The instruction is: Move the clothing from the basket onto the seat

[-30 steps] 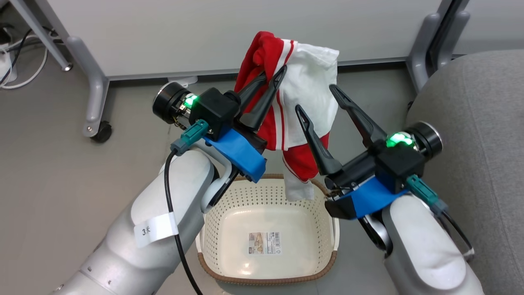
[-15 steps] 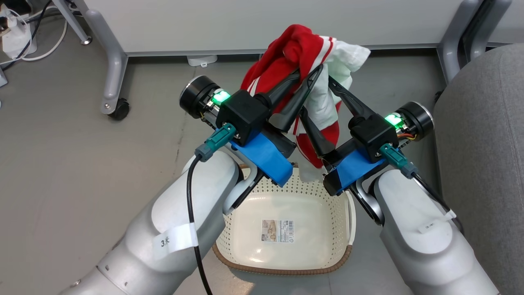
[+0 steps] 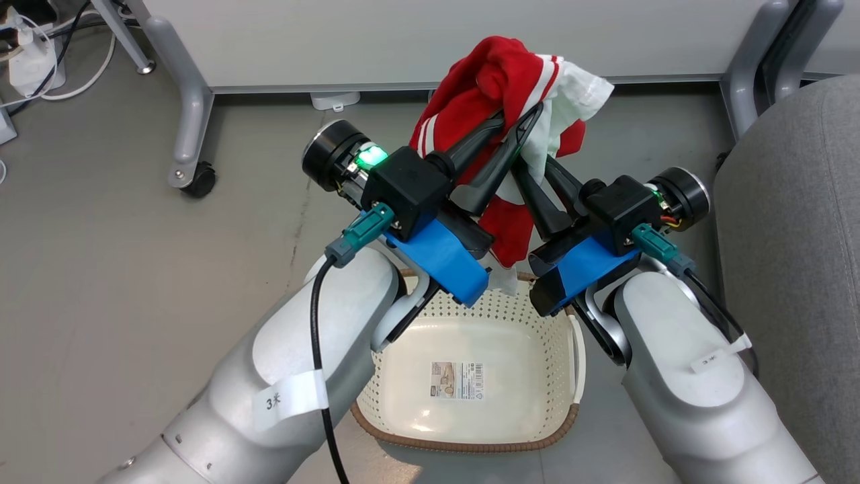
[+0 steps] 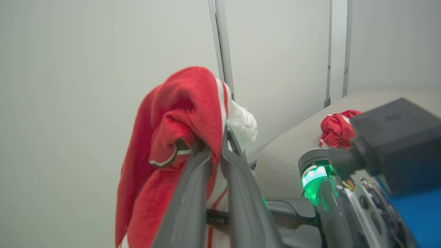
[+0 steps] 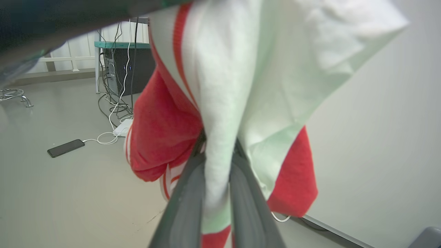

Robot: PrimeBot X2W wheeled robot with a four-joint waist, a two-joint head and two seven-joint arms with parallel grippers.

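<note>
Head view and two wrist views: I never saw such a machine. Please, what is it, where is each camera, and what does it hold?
This is a wheeled robot with two pale arms, each ending in a gripper with two long dark fingers. The head view looks down from its head; each wrist view looks along one gripper's fingers. The left gripper and the right gripper are both closed on one red and white garment, lifted above a cream basket that stands on the grey floor. At the right is the grey seat; the left wrist view shows a second red piece lying on it.
</note>
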